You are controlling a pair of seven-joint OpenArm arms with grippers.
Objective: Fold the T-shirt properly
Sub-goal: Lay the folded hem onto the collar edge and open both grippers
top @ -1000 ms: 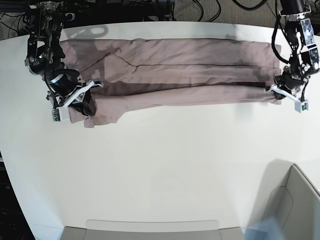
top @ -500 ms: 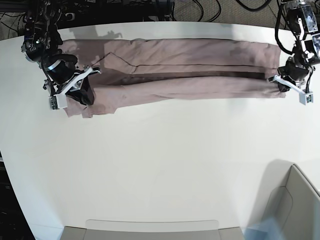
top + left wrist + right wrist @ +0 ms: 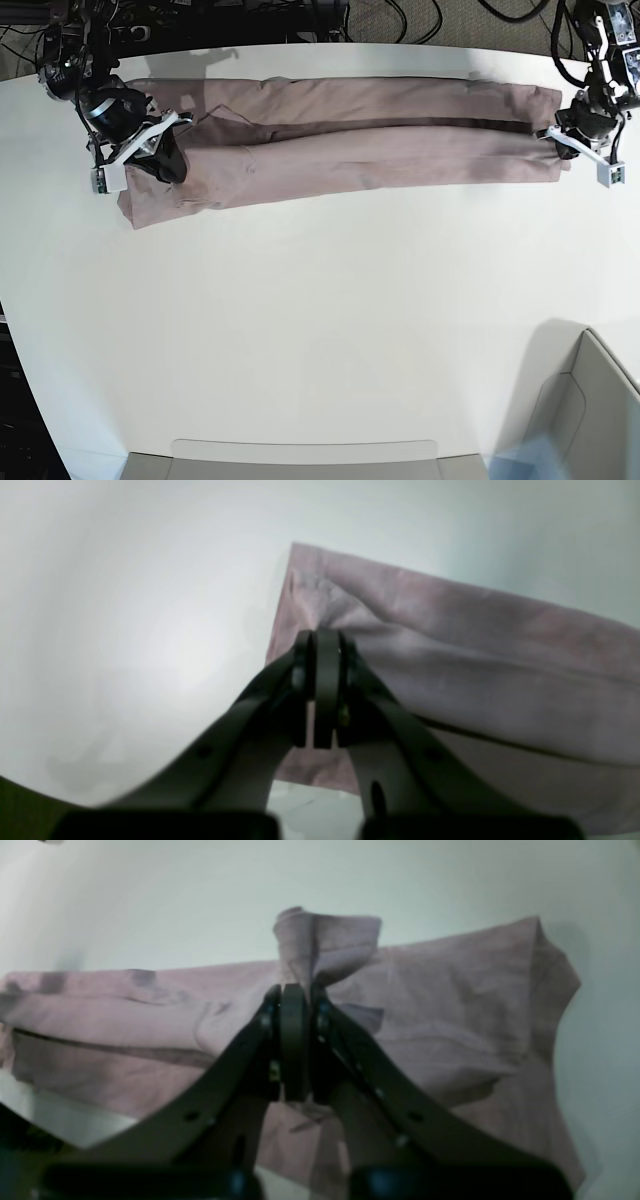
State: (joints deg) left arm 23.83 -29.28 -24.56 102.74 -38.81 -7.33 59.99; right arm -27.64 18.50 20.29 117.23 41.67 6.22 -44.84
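Base view: I've carried the T-shirt (image 3: 350, 140) farther up the desk (image 3: 320, 330) than before, its ends pinched in my closed left gripper (image 3: 562, 136) and right gripper (image 3: 165, 150).

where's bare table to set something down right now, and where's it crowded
Free: the wide white table in front of the T-shirt, as far as the grey bin at the near corner. Crowded: the far strip, where the shirt stretches between the right gripper and left gripper, both clamped on it.
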